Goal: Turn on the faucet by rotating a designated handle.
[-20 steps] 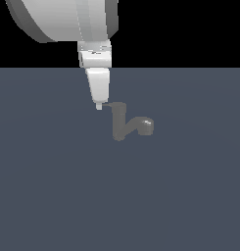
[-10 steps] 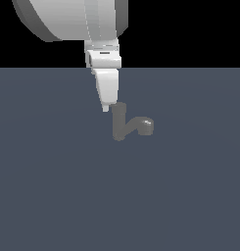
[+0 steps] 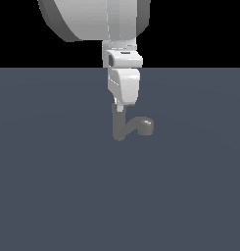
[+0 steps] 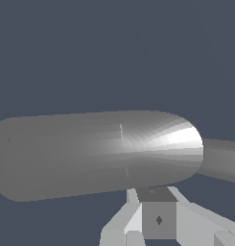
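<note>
Now the fingers [image 3: 120, 107] are sitting right over the faucet [image 3: 122, 126] post, having shifted toward 3 o'clock; whether they are spread I cannot tell. Spout is pointing to 3 o'clock.

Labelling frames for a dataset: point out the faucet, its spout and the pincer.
faucet [image 3: 118, 128]: exterior view, on the upright post.
spout [image 3: 146, 124]: exterior view, on its rounded end.
pincer [image 3: 120, 107]: exterior view, at the fingertips above the post.

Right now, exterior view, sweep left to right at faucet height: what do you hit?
Bare floor → faucet upright post, with the gripper right above it → bent spout → spout's rounded knob end → bare floor again. The handle can't be made out.
</note>
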Controlling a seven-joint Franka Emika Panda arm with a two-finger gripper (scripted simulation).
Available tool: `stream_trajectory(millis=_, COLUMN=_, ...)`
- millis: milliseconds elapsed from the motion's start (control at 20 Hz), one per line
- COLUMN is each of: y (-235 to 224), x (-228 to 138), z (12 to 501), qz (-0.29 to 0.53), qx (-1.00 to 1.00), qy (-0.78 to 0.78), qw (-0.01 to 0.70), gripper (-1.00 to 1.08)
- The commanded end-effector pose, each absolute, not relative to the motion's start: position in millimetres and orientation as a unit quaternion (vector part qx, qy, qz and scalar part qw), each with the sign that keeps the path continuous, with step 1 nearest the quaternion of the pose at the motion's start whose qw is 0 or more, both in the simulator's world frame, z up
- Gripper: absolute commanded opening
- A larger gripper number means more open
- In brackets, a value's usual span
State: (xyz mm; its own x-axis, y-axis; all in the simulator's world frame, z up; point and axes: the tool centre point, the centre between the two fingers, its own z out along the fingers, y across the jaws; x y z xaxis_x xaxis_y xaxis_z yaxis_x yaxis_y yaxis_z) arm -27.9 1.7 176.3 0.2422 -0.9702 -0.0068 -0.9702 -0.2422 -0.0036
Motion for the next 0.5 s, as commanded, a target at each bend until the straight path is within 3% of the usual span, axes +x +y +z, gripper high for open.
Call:
stream_trajectory(millis=0, y=-40, x=-28, z=173, qz=0.000, qx=-0.773, qy=0.634, qw=0.000, gripper=-1.00)
stream_trajectory(millis=50, y=-40, x=-28, z=173, qz=0.000, qx=-0.773, qy=0.634, qw=0.000, gripper=-1.00)
stream_trajectory(millis=100, y=-8, x=-26, z=176, qz=0.003, qx=-0.787, qy=0.617, qw=0.006, gripper=-1.00)
stream_trajectory(millis=450, y=-28, x=-12, z=175, qz=0.002, qx=-0.784, qy=0.621, qw=0.004, gripper=-1.00)
